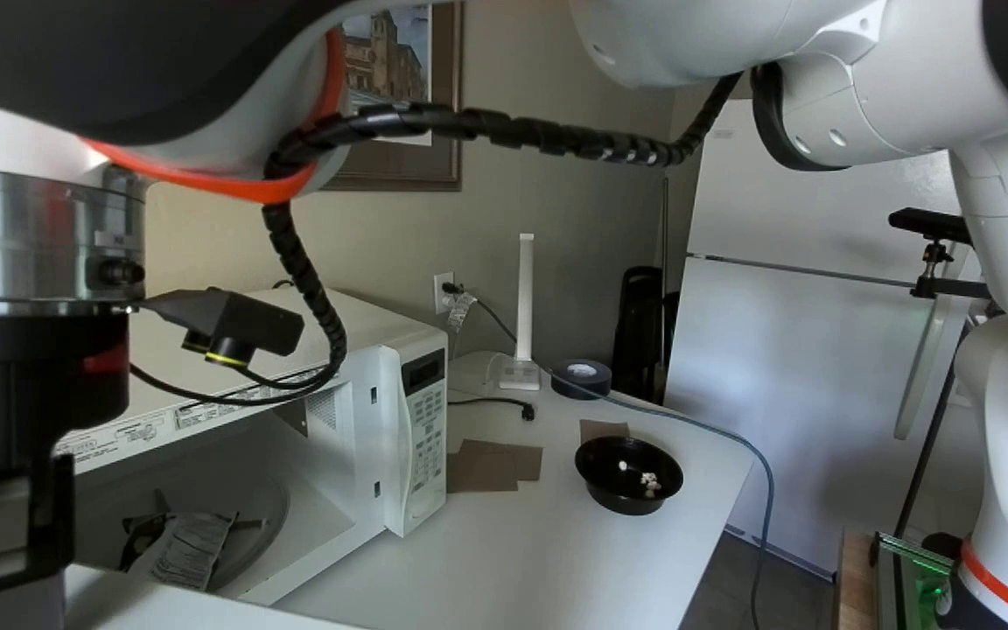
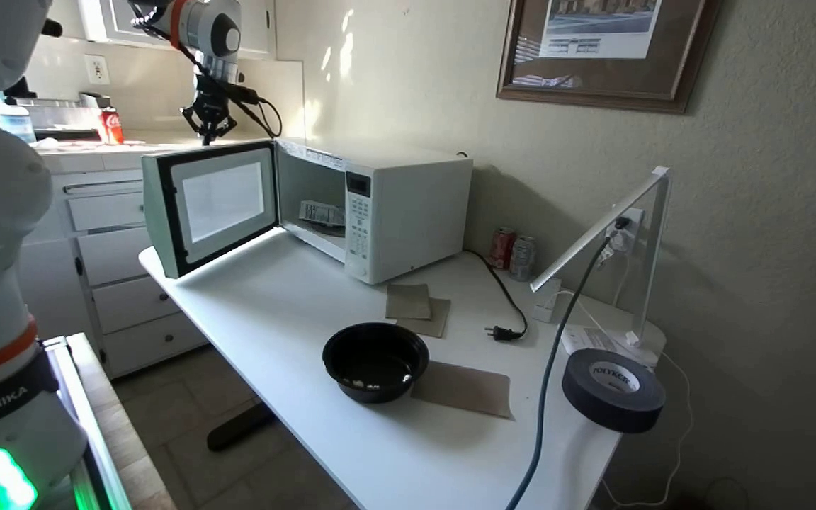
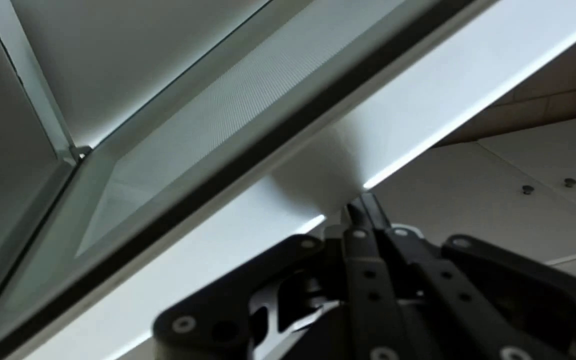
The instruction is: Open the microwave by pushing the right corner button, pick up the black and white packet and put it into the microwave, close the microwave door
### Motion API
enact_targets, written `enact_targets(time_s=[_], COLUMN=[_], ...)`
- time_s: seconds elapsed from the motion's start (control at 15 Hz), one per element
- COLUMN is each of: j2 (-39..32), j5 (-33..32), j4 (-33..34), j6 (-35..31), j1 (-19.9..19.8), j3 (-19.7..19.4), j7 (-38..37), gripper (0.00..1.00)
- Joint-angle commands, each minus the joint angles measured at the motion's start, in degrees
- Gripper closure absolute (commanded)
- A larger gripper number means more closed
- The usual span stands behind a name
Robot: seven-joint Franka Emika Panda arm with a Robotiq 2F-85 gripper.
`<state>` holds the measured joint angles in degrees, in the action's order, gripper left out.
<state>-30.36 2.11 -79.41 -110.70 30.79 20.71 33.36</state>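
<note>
The white microwave (image 2: 418,212) stands on the table with its door (image 2: 224,202) swung wide open. Inside it lies the black and white packet (image 1: 187,547), also visible as a crumpled packet (image 2: 321,212) in the other exterior angle. My gripper (image 2: 207,139) is on the outer side of the door, tips near its top edge and partly hidden by it. In the wrist view the gripper (image 3: 360,200) is shut, fingertips together with nothing seen between them, at the door's bright outer edge (image 3: 228,250). Whether they touch it I cannot tell.
On the table are a black bowl (image 2: 376,361), flat brown cardboard pieces (image 2: 461,389), a tape roll (image 2: 613,389), a white lamp (image 1: 521,297) and a loose black plug (image 2: 506,331). A blue-grey cable (image 2: 546,397) crosses the table. Behind the door is a kitchen counter.
</note>
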Motion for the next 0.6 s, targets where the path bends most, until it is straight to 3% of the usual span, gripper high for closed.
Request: enact_targets(time_s=[0.0, 0.27, 0.53], j2=[3.8, 5.4, 7.6], j5=[-3.0, -7.4, -11.3], j4=[-3.9, -5.6, -9.0], j6=[2.8, 3.7, -0.4], j1=[0.5, -1.1, -2.3], j3=[-2.4, -1.9, -2.4], j7=[-5.9, -10.0, -12.2], gripper=[1.00, 1.00, 1.00])
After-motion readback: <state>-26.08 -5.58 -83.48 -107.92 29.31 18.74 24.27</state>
